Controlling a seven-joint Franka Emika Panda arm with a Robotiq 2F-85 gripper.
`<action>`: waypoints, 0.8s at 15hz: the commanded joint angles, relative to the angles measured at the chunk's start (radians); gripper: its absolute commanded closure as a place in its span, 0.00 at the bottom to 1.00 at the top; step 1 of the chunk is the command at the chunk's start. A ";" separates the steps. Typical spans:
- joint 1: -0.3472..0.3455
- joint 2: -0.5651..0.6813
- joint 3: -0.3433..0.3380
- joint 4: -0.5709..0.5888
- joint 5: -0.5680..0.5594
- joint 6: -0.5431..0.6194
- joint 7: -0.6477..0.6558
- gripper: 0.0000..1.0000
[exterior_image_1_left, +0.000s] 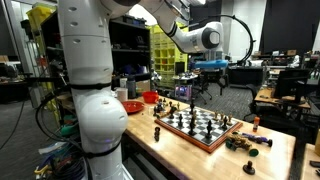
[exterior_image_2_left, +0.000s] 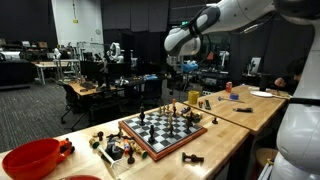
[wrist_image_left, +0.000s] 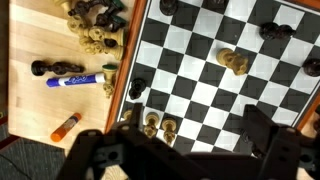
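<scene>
**Wide-open jaws above a crowded board edge**

I had the gripper (wrist_image_left: 185, 150) hanging well above the chessboard (wrist_image_left: 230, 70), jaws spread as far as they go and holding nothing. In an exterior view the gripper (exterior_image_1_left: 211, 91) stood clear of every piece. In the wrist view, the things nearest beneath it were three pale chess pieces (wrist_image_left: 158, 126). They stood side by side on the squares along the board's edge, with a dark piece (wrist_image_left: 137, 87) just beside them.

My main worry was that spacing. With the jaws that wide, I judged a straight descent would straddle several pale pieces at once or clip the dark one. Chessmen are tall and narrow, so a glancing finger would probably tip one. A tipped piece that close to the rim could roll onto the table (wrist_image_left: 30, 60), where a blue marker (wrist_image_left: 75, 81) and an orange tube (wrist_image_left: 65, 125) lay.

I also couldn't line up with confidence. The fingers showed only as dark, blurred shapes at the bottom of the wrist view, and height was hard to read from above. A fingertip landing on the raised rim could shove the whole board and upset the other pieces. I could not tell whether the board was fastened down.
</scene>
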 joint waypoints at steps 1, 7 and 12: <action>0.017 0.000 -0.017 0.002 -0.001 -0.002 0.001 0.00; 0.035 -0.095 -0.003 -0.169 -0.014 0.176 0.188 0.00; 0.054 -0.169 0.020 -0.316 -0.048 0.272 0.406 0.00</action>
